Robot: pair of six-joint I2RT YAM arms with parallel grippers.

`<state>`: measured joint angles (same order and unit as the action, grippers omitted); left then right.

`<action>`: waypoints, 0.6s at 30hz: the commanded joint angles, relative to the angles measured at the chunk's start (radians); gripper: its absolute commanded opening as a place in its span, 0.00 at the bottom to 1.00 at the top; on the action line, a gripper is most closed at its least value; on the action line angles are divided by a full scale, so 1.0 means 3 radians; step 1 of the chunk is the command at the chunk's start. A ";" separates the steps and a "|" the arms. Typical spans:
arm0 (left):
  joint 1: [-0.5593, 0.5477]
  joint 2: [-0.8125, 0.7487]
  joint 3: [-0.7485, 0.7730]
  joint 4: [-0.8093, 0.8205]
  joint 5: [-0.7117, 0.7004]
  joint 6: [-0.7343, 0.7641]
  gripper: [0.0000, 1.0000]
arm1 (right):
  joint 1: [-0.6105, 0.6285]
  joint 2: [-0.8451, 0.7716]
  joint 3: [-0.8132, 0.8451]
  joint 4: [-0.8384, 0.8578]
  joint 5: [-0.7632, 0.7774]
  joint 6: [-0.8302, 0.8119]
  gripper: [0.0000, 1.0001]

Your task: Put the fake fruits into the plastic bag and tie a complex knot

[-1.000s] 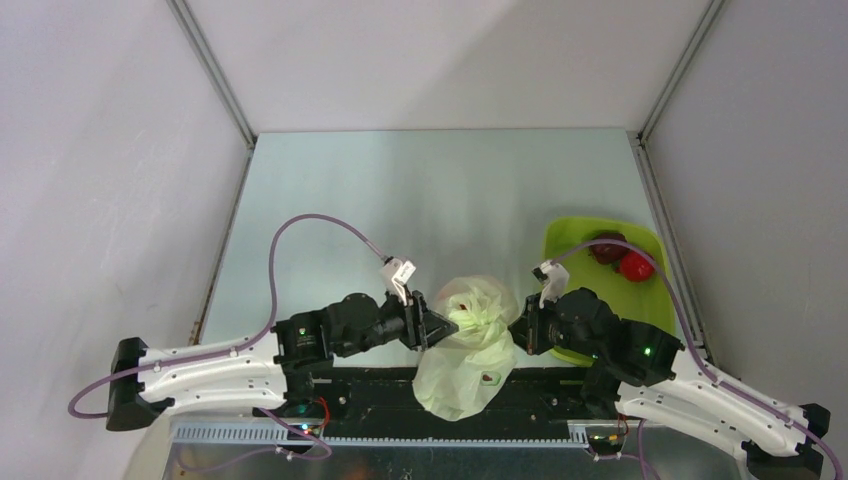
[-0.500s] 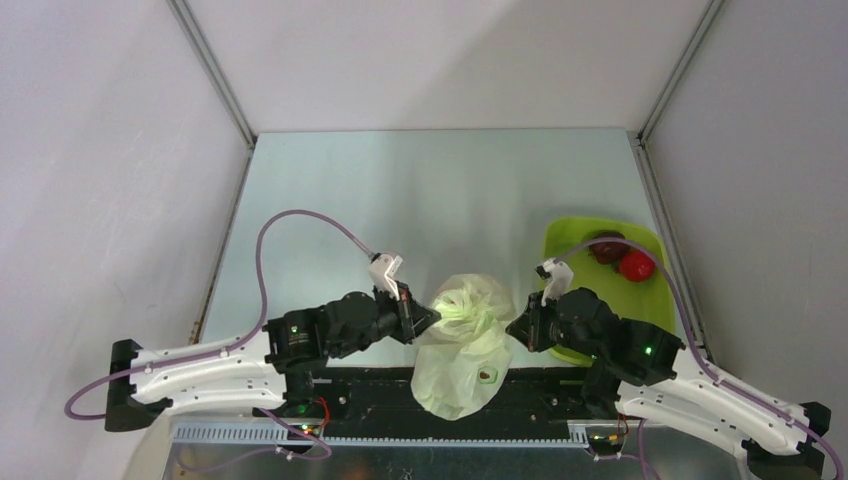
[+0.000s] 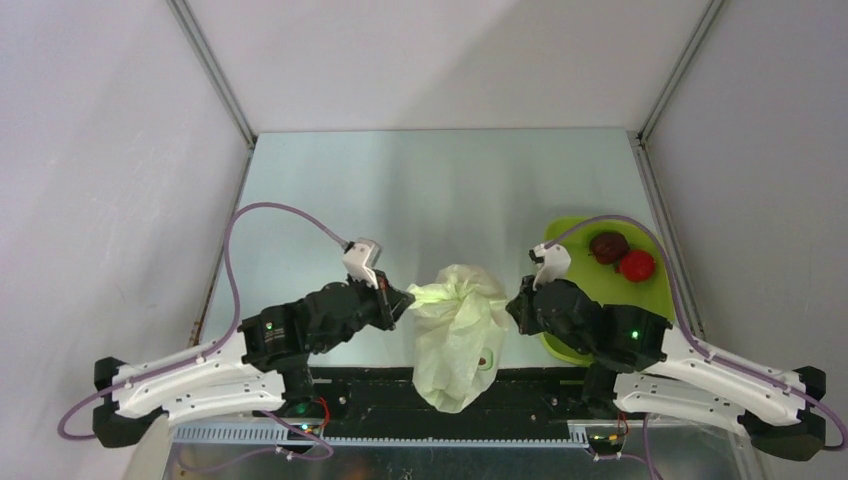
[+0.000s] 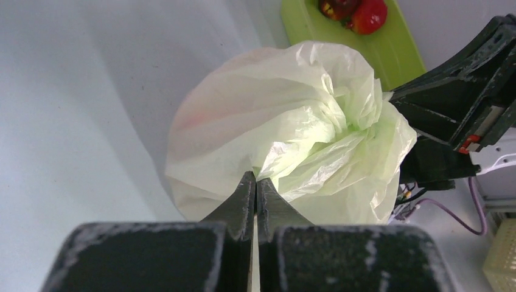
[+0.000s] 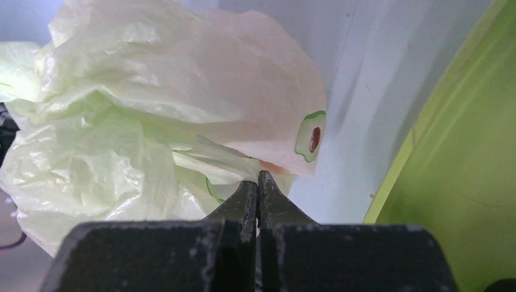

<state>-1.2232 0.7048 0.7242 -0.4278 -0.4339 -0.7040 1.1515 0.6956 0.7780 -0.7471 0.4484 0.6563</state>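
The plastic bag (image 3: 460, 325) stands between my two arms near the table's front edge, its top film bunched together. My left gripper (image 3: 408, 297) is shut on the bag's film at its upper left; the left wrist view shows the closed tips (image 4: 255, 177) pinching the film (image 4: 292, 140). My right gripper (image 3: 512, 305) is shut on the bag's film at its right; the right wrist view shows the tips (image 5: 257, 177) pinching the film (image 5: 152, 121). A dark maroon fruit (image 3: 608, 246) and a bright red fruit (image 3: 636, 265) lie in the lime-green tray (image 3: 585, 227). No knot shows.
The lime-green tray lies at the right, partly under my right arm, and shows in the right wrist view (image 5: 462, 182). Purple cables loop above both wrists. A black rail (image 3: 380, 385) runs along the near edge under the bag's bottom.
My left gripper has pulled back to the left with the bag film. The bag's top has gathered and drawn taller and narrower. My right arm has risen slightly beside the bag.
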 commanded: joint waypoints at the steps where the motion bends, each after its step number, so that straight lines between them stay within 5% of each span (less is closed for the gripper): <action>1: 0.0378 -0.0183 -0.0079 0.0044 0.0116 0.0275 0.00 | -0.0002 0.0145 0.0130 -0.0492 0.0782 0.0065 0.00; 10: 0.0869 -0.0264 -0.0673 0.0312 0.0629 0.0292 0.00 | -0.0009 0.0473 -0.0147 -0.0446 0.0913 0.0489 0.00; 18: 0.0886 -0.0527 -0.0791 0.0811 0.1320 0.0278 0.07 | 0.0105 0.0264 -0.0271 0.0291 0.0307 -0.0098 0.00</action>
<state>-0.9733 0.5831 0.4805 -0.2646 -0.1097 -0.6445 1.1748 0.8028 0.7029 -0.7105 0.5594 0.7227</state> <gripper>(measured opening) 0.030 0.009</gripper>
